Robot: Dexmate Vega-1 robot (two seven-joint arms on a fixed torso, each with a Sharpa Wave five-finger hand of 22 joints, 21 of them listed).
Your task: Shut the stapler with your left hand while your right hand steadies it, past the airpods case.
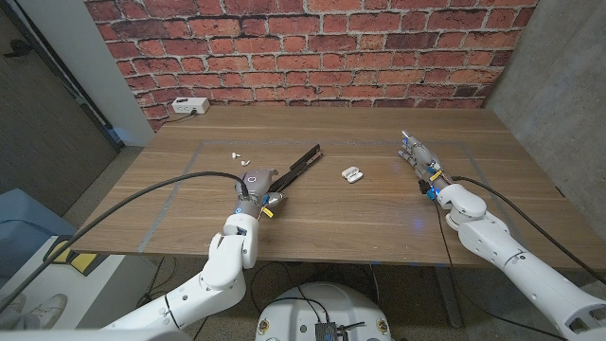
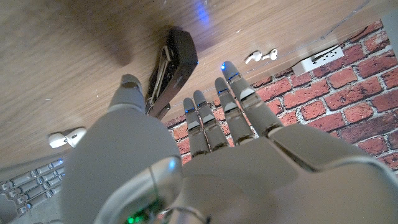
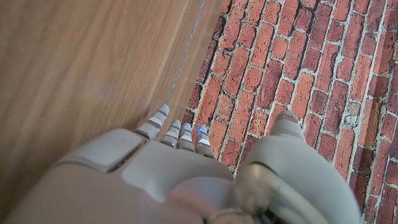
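Note:
The black stapler (image 1: 301,163) lies opened out on the table, slanting from near my left hand toward the far side; in the left wrist view the stapler (image 2: 174,65) sits just beyond my fingertips (image 2: 231,74), between thumb and fingers. My left hand (image 1: 258,182) is open at the stapler's near end and holds nothing. The white airpods case (image 1: 351,174) lies to the stapler's right and shows small in the left wrist view (image 2: 67,138). My right hand (image 1: 419,156) is open far to the right, fingers stretched out, well apart from the stapler and the case.
Two loose white earbuds (image 1: 238,157) lie on the table left of the stapler. A white power strip (image 1: 190,106) sits at the far left edge by the brick wall. Faint tape lines mark a rectangle on the wood.

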